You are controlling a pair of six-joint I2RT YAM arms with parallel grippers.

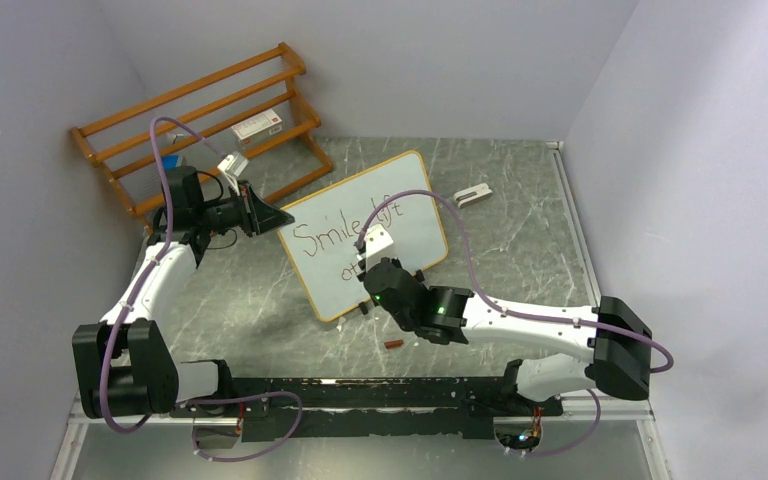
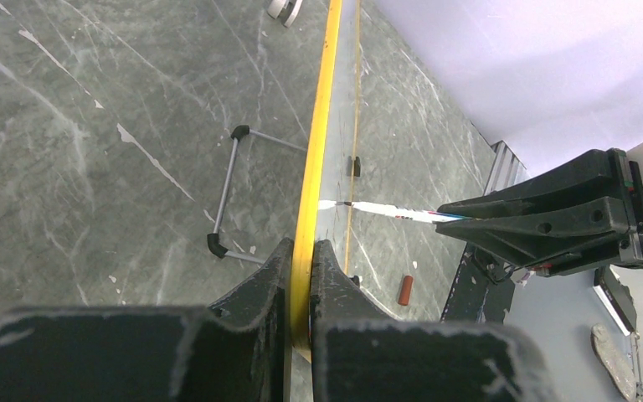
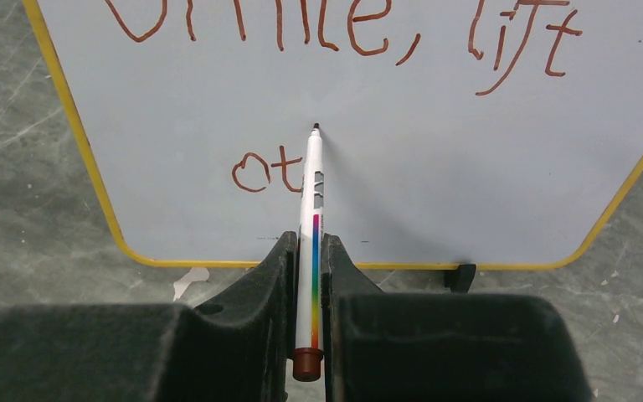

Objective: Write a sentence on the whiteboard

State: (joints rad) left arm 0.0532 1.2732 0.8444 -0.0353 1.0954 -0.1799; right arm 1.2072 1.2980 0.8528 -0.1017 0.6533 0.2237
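The whiteboard (image 1: 410,200) stands tilted on the table, yellow-framed with small black feet. My left gripper (image 1: 272,218) is shut on its left edge, seen as a yellow rim (image 2: 316,142) between the fingers in the left wrist view. The sentence (image 3: 360,25) reads "Smile, lift" on top and "ot" (image 3: 266,172) below. My right gripper (image 3: 308,251) is shut on a white marker (image 3: 311,209) with a rainbow stripe. Its tip touches the board just right of the "t". The marker also shows in the left wrist view (image 2: 385,209), and the right gripper there (image 2: 460,222).
An orange-brown slatted rack (image 1: 200,110) holding small boxes stands at the back left. A brown marker cap (image 1: 393,344) lies on the table near my right arm, also visible in the left wrist view (image 2: 405,290). A small white object (image 1: 472,195) lies behind the board. Walls close both sides.
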